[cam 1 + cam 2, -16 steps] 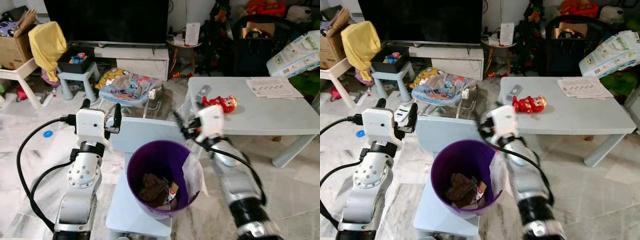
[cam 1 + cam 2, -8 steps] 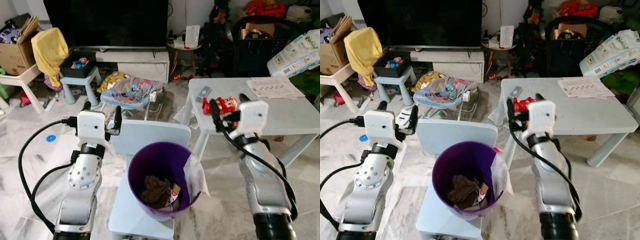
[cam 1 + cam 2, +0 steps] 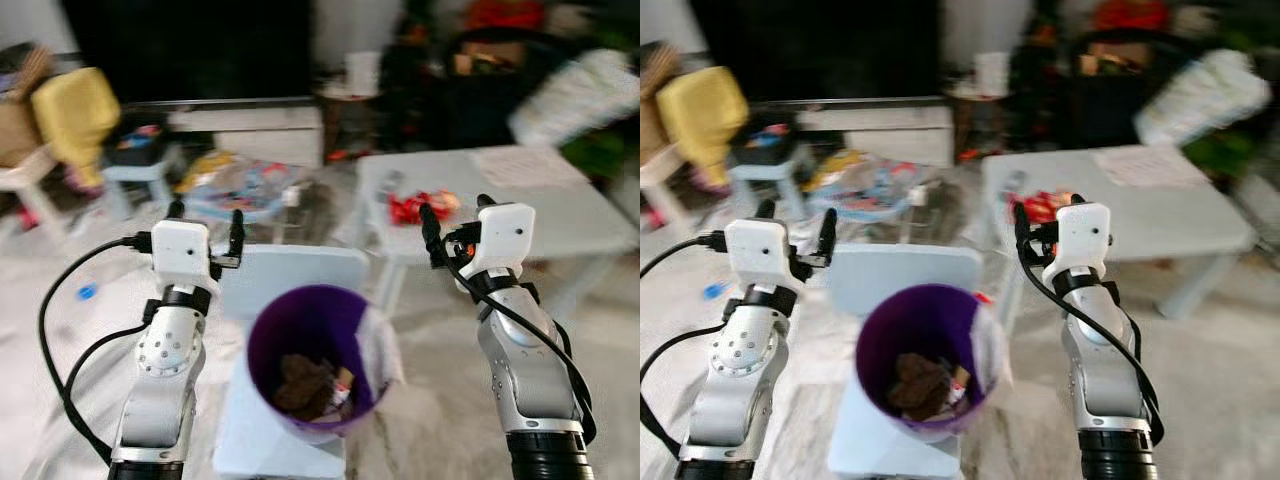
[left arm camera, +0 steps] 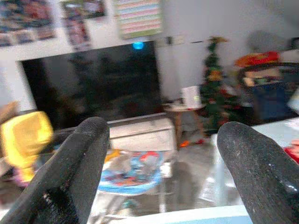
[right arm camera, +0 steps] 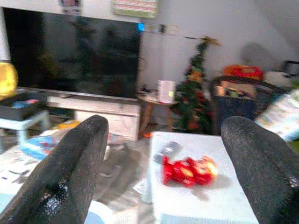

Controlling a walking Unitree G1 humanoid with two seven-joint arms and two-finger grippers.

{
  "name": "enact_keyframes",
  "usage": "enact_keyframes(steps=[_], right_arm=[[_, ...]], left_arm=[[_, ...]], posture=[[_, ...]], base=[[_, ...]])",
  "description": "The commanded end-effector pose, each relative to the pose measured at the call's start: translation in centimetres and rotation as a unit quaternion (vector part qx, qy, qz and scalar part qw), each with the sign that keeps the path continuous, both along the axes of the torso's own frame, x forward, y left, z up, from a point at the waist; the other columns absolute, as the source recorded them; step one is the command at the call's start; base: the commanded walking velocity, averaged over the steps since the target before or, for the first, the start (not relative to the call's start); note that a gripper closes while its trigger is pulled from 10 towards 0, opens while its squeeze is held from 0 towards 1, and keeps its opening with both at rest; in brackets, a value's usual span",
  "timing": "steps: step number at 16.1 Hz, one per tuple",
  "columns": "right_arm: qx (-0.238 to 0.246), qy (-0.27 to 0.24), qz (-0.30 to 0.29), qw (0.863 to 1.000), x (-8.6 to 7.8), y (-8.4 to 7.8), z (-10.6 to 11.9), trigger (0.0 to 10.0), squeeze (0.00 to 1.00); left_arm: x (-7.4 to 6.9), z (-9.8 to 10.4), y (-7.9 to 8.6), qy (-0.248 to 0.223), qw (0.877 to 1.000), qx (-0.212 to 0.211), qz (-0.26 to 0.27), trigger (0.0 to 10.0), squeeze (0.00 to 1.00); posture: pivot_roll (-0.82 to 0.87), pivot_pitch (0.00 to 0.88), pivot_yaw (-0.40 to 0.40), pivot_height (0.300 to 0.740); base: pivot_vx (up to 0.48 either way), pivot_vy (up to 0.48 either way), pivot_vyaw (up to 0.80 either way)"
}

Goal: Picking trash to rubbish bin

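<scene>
Two tools, left tool [image 3: 205, 211] and right tool [image 3: 452, 210], spread empty, raised flanking purple rubbish bin [image 3: 268, 343] holding trash [image 3: 298, 380], ready for more.

Purple bin [image 3: 312, 330] with trash between two raised grippers, left [image 3: 205, 215] and right [image 3: 455, 215], fingers apart.

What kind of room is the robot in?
It looks like a family living room: a big television on a low stand, a small Christmas tree beside it, and a red toy lying on a low grey table.
</scene>
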State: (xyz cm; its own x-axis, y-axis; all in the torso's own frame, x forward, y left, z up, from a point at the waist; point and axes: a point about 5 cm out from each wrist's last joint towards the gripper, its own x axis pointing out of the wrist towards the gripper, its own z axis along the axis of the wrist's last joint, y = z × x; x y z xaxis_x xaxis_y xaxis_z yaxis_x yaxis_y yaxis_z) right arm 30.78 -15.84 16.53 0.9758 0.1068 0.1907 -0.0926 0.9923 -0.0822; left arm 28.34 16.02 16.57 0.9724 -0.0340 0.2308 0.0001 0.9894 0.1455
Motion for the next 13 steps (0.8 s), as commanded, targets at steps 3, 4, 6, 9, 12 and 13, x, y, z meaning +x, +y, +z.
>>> enact_keyframes(steps=[3,4,6,9,12,13], right_arm=[[0.003,-0.005,-0.003,1.0,0.15,0.03,0.68,10.0,0.0],[0.003,-0.005,-0.002,1.0,0.15,0.06,0.7,10.0,0.0],[0.005,-0.005,0.001,1.0,0.2,0.14,0.75,10.0,0.0],[0.006,-0.003,0.003,1.0,0.25,0.21,0.73,10.0,0.0],[0.007,-0.002,0.004,1.0,0.29,0.28,0.71,10.0,0.0],[0.007,-0.001,0.005,1.0,0.3,0.3,0.67,10.0,0.0]], left_arm=[[0.15,0.03,-0.02,0.005,1.0,0.002,-0.001,10.0,0.0],[0.15,0.05,0.01,0.005,1.0,0.001,0.001,10.0,0.0],[0.22,0.15,0.1,0.004,1.0,0.001,0.003,10.0,0.0],[0.29,0.17,0.12,0.005,1.0,-0.002,0.002,10.0,0.0],[0.33,0.14,0.12,0.007,1.0,-0.004,0.002,10.0,0.0],[0.34,0.11,0.11,0.008,1.0,-0.004,0.0,10.0,0.0]], posture=[[-0.01,0.0,-0.005,0.74],[-0.01,0.0,-0.005,0.74],[-0.01,0.0,-0.005,0.74],[-0.01,0.0,-0.005,0.74],[-0.01,0.0,-0.005,0.74],[0.0,0.0,-0.004,0.74]], base=[[0.0,0.0,-0.72],[0.0,0.0,0.0],[0.0,0.0,0.0],[0.0,0.0,0.0],[-0.289,0.0,0.0],[-0.33,0.0,0.0]])
